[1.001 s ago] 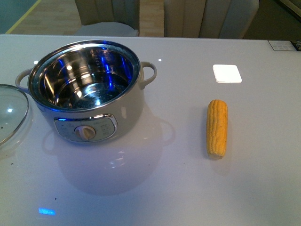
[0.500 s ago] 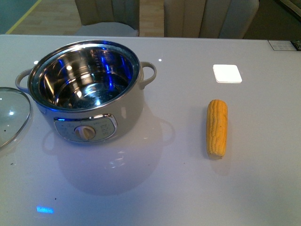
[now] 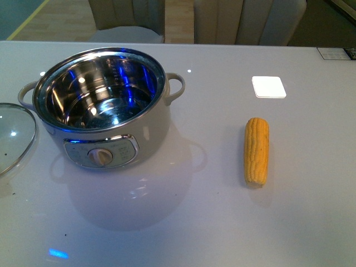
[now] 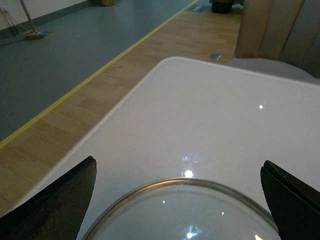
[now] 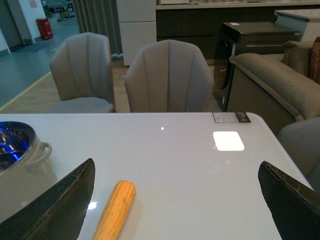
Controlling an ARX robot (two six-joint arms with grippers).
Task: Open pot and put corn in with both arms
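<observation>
Corn [image 3: 256, 151] lies on the tabletop [image 3: 183, 222] well right of the open pot [image 3: 103, 111] (its glass lid [image 3: 14, 139] lies flat just left of it), while the left claw [image 4: 177, 170] near the lid and the right claw [image 5: 176, 167] are spread wide and empty.

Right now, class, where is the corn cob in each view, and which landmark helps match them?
Front view: the corn lies right of centre, right of the pot, nearer than the white square.
Left wrist view: not in it; only the glass lid shows.
Right wrist view: the corn lies beside the pot, nearer than the white square.
Shared landmark: the white square, front and right wrist views.
</observation>
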